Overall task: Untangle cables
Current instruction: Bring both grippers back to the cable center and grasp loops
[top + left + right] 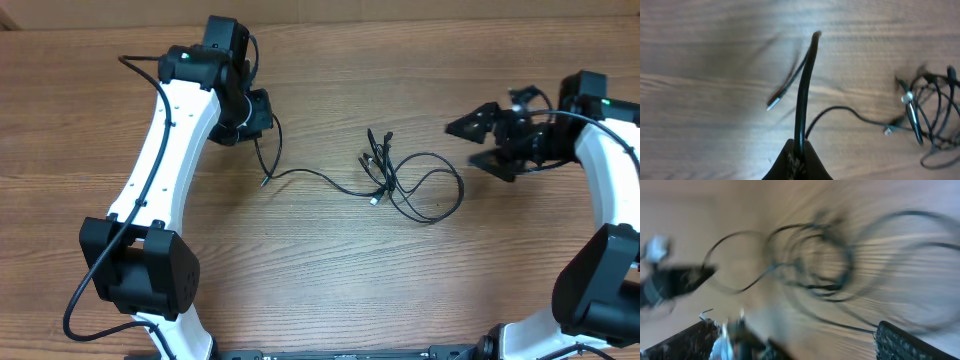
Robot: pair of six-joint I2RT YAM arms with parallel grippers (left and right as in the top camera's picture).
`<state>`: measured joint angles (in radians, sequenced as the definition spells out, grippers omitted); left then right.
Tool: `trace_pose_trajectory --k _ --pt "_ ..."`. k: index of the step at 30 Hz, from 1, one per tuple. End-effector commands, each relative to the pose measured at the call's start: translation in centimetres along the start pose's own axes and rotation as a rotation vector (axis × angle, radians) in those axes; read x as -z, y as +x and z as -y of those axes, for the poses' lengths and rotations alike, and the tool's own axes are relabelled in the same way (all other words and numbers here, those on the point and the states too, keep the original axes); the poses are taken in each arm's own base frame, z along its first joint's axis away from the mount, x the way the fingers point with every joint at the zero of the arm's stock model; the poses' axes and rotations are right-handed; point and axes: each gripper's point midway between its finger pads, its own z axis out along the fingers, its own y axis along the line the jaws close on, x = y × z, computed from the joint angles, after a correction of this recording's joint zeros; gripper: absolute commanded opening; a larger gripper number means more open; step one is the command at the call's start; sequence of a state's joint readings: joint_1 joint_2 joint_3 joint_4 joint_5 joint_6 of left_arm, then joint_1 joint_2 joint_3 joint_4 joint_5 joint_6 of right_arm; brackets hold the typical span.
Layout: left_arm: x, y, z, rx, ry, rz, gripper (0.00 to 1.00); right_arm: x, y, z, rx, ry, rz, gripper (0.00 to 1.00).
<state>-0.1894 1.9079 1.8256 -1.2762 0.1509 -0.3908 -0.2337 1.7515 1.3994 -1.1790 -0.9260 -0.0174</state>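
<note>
L arm (165, 150), white w/ black joints, runs up the left side of the wood table (330, 290). L gripper (257, 130) is clamped tight on one strand of the cables (400, 185). In the L wrist view the jaws are pinched together w/ no gap. The strand stands up out of them, folds over at the top and comes back down to a small light-tipped plug end (770, 106). Can't tell if that plug touches the wood. From just beside the grip the same thin cord curves off to the right, lying on the table, and joins the main bunch.

Mid-table: the rest of the cables sit as a loose tangle. A few plug ends are clustered at its left edge, w/ wide overlapping loops spreading right. Nothing else touches the tangle.

Right side: R gripper (482, 143) has its fingers spread wide and holds nothing. It points at the tangle from the right, near the outer loop but apart from it. R wrist view is badly motion-blurred. The two dark fingers (905, 342) show, low in the corners and far apart, w/ smeared loops beyond them. No detail readable there.
</note>
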Motion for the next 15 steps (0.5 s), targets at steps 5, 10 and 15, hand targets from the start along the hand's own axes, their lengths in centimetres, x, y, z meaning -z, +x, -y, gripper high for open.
trace_pose_trajectory --k 5,10,15 --pt "6.9 -1.0 1.0 0.026 0.116 0.118 0.04 -6.1 4.2 -8.9 0.478 -0.224 -0.162 1.00" --pt "10.2 -0.4 1.6 0.020 0.186 0.175 0.04 -12.2 5.6 -9.2 0.660 0.021 -0.199 1.00" --pt "12.5 -0.3 0.8 0.037 0.210 0.232 0.04 -16.2 4.4 -7.5 0.841 0.347 -0.117 1.00"
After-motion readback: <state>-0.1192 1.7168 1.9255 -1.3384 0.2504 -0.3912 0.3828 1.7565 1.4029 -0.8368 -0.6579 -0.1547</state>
